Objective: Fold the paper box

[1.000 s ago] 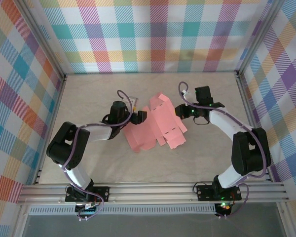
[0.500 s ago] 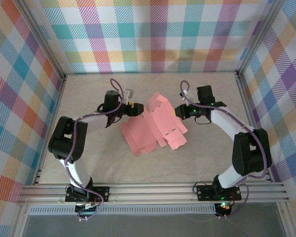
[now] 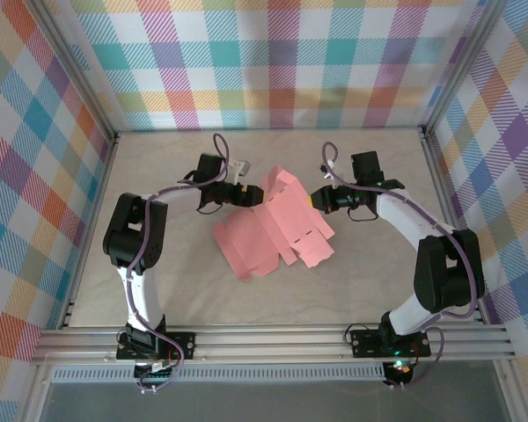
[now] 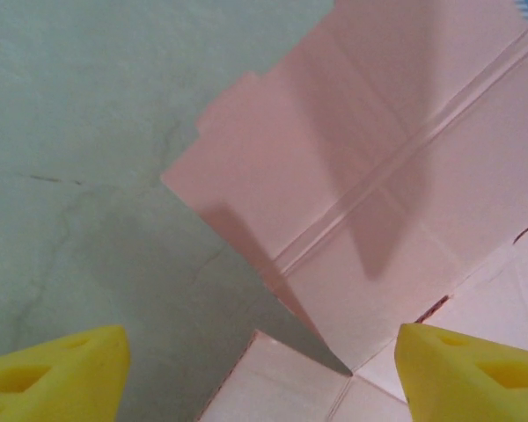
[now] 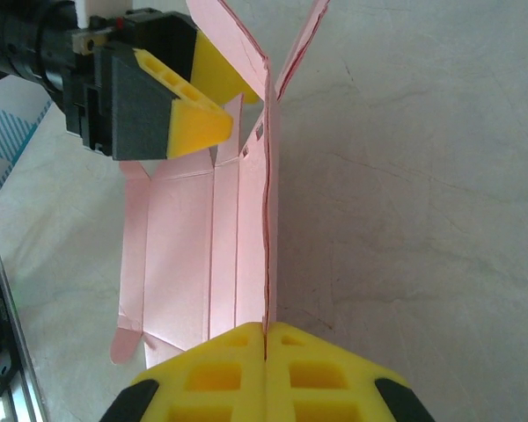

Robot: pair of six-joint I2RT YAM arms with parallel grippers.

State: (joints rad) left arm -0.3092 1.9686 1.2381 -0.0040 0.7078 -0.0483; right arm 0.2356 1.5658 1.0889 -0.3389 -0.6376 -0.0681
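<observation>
Pale tabletop (image 3: 378, 290) carries the paper box (image 3: 277, 230) mid-table, mostly flat; right gripper (image 5: 266, 341) clamps one raised panel edge, probably as anchor, while left gripper (image 3: 245, 194) hovers jaws apart over the far flaps, likely to crease

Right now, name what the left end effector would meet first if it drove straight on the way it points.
The paper box. The left end effector, open, points at its raised pink panel close ahead, though the exact gap is unclear.
</observation>
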